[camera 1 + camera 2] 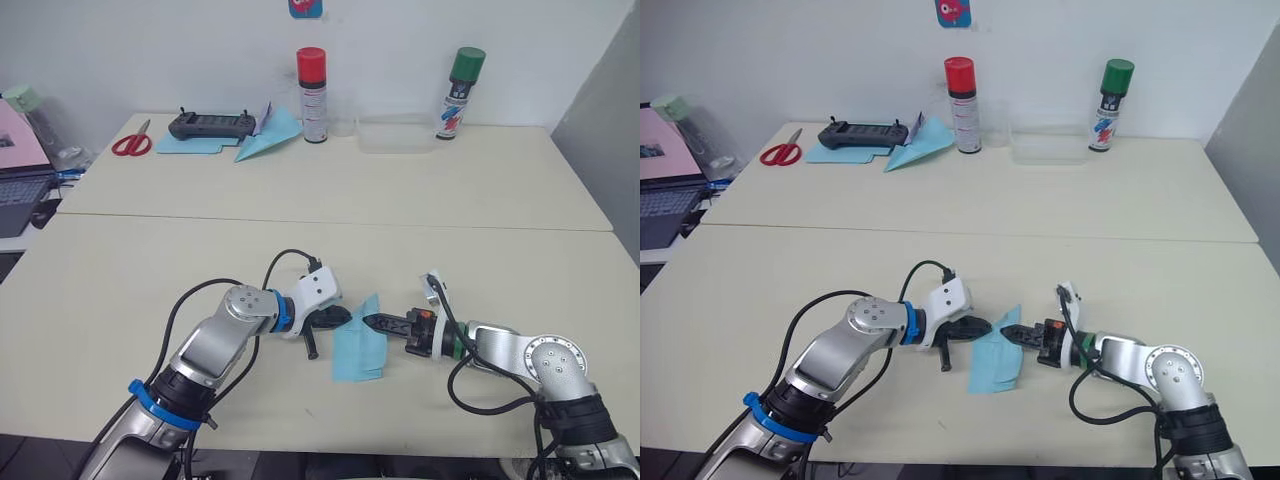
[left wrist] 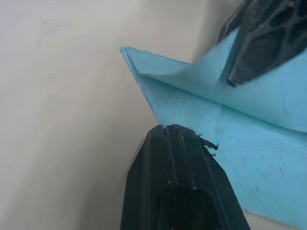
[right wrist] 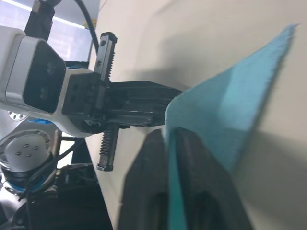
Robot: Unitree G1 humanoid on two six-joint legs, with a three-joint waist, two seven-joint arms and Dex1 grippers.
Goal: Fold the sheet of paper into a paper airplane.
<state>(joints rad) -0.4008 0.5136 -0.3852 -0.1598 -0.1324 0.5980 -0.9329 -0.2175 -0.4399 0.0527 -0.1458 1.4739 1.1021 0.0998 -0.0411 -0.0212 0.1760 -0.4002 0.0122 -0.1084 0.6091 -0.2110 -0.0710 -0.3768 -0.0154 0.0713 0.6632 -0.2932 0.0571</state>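
The sheet of paper, light blue and partly folded, lies on the near table between my two grippers, with its upper flap lifted. My right gripper reaches in from the right and is slightly open at that raised edge; the right wrist view shows the paper running between its fingers. My left gripper comes from the left, shut, its tip resting at the sheet's left edge. The two gripper tips nearly meet over the sheet.
On the far table are a light-blue paper dart, a black controller on a blue sheet, red scissors, two spray cans and a clear box. A laptop sits at the left.
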